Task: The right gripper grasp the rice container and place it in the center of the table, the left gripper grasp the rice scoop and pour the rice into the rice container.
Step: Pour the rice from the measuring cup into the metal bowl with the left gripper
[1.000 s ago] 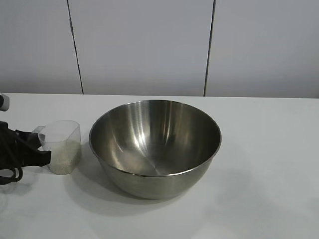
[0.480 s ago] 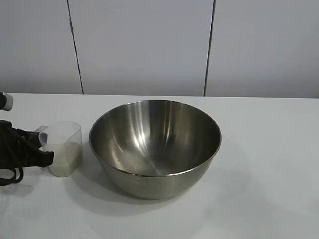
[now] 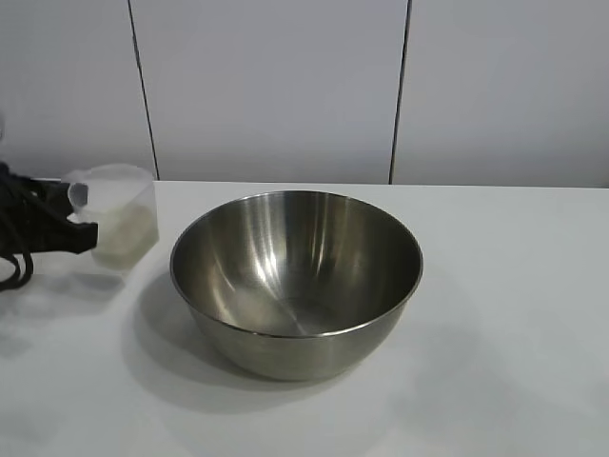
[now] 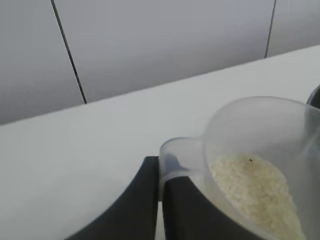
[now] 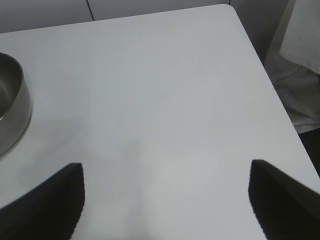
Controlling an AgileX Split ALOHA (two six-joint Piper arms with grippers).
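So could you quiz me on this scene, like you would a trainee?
1. True or false: the left claw holds the rice scoop off the table.
2. Is there rice in the rice container yet? A) yes B) no
3. Fill in: the right claw, over bare table, is ___.

Key: 1 true; 2 B, the rice is all in the scoop; 3 open.

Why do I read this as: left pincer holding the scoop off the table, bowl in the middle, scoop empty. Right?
Not quite. The scoop isn't empty: the left wrist view shows a heap of rice inside it. The rest stands: the left pincer is shut on the scoop's handle and holds it off the table, and the bowl sits in the middle.
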